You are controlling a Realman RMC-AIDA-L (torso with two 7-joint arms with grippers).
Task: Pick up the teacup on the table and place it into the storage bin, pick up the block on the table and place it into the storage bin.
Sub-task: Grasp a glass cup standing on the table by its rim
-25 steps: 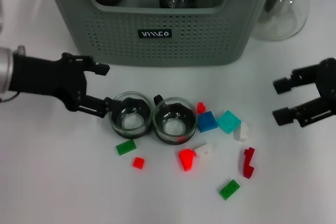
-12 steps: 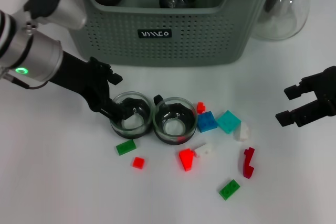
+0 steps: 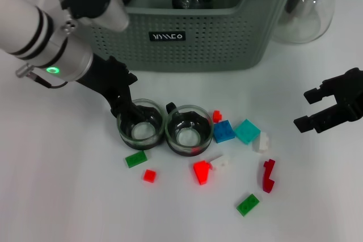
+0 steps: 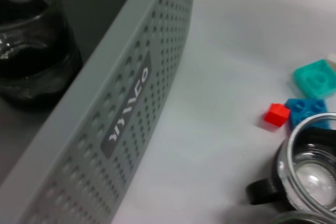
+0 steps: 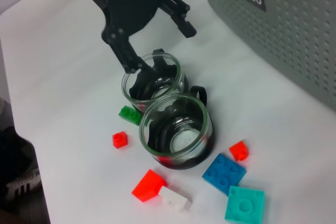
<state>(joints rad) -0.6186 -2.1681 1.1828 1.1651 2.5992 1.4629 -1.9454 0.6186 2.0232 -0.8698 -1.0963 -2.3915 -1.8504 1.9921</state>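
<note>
Here the left gripper (image 3: 127,103) is straddling the rim of the left teacup (image 3: 141,127), one finger dipping inside the glass and one outside, spread and not yet clamped. That cup is touching its twin (image 3: 189,130) mid-table (blocks scattered beside them). Beyond both, the storage bin (image 3: 187,43) is sitting along the far edge. The right gripper (image 3: 309,109) is hanging open near the right edge.

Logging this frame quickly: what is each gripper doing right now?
Left gripper: open, one finger inside the left teacup, nothing gripped yet.
Right gripper: open, empty, off to the right above the table.
</note>
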